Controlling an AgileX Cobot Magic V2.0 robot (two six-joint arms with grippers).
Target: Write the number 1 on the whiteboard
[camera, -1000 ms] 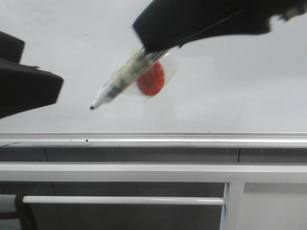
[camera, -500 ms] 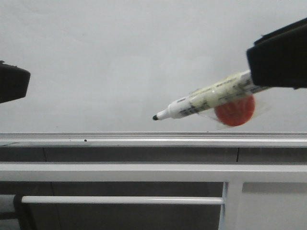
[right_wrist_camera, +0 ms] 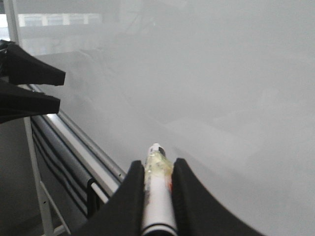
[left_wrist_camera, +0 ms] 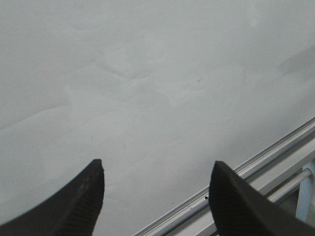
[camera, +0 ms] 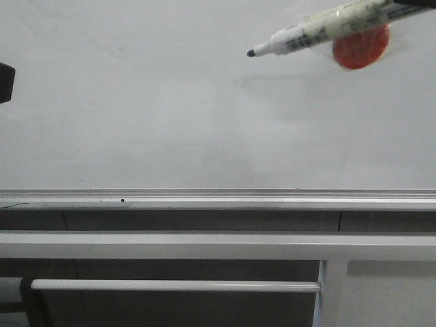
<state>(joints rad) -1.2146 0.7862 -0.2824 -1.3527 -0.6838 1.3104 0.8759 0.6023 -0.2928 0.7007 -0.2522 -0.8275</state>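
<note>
The whiteboard [camera: 136, 109] fills the front view, with its silver lower rail [camera: 204, 199]. No black stroke of a number 1 shows on it. My right gripper [right_wrist_camera: 156, 164] is shut on a white marker pen [camera: 320, 26] at the upper right. The marker's black tip [camera: 251, 52] points left, in front of the board; I cannot tell whether it touches. A red disc [camera: 361, 46] hangs taped to the marker. My left gripper [left_wrist_camera: 157, 169] is open and empty in front of the board's lower left. Only its sliver [camera: 4, 82] shows in the front view.
Below the rail run a white frame bar [camera: 204, 245] and a thinner white rod [camera: 170, 285], with a white upright post [camera: 330, 293] at the lower right. The left gripper also shows in the right wrist view [right_wrist_camera: 24, 93], near the rail [right_wrist_camera: 83, 147].
The right gripper carried the marker from the upper middle to the right, then up to the top right. The left gripper drew back to the left, almost out of the front view.
</note>
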